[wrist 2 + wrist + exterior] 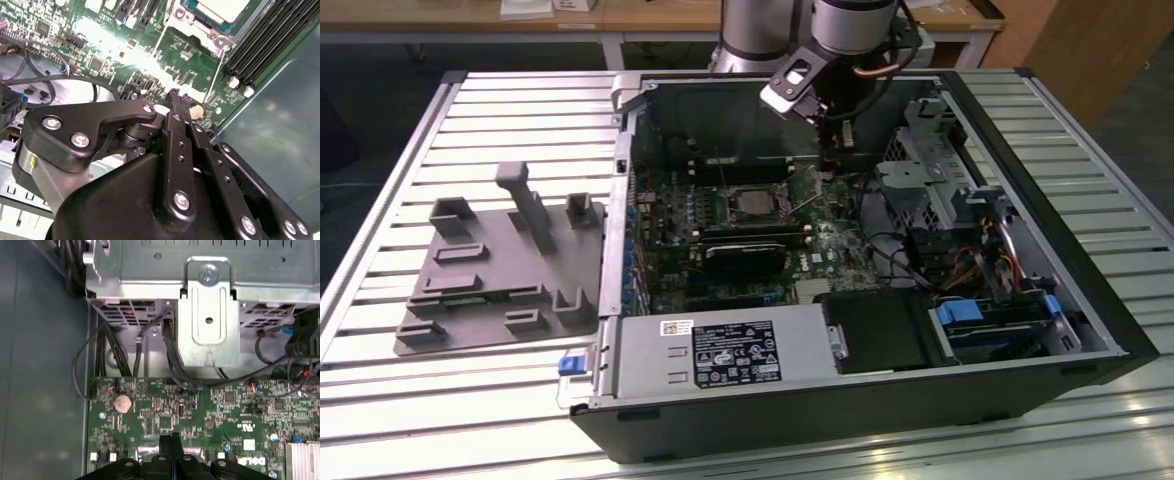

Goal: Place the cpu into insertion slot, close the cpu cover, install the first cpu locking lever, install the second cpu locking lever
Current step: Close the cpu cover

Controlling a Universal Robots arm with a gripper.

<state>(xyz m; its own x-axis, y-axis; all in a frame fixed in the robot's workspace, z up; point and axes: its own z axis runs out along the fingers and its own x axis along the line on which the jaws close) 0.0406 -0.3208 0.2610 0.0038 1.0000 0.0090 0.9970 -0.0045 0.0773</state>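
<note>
In the exterior view the cpu [747,202] lies silver-grey in the insertion slot [720,190], in the middle of the green board inside the open computer case. The second wrist view shows the cpu [220,6] with the silvery cpu cover [220,41] lying around it as a frame. Two thin wire levers [159,42] [215,75] stick out from the socket over the board. My gripper [838,143] hangs over the board on the exterior view's right of the socket. In both wrist views its black fingers are pressed together, and the gripper [175,96] [170,439] holds nothing that I can see.
Long black memory slots [270,35] lie beside the socket, and a black card [747,250] sits nearer the front. A metal drive cage [207,315] with cables stands close by. A power supply [720,355] fills the front of the case. A grey fixture plate [494,270] lies on the table.
</note>
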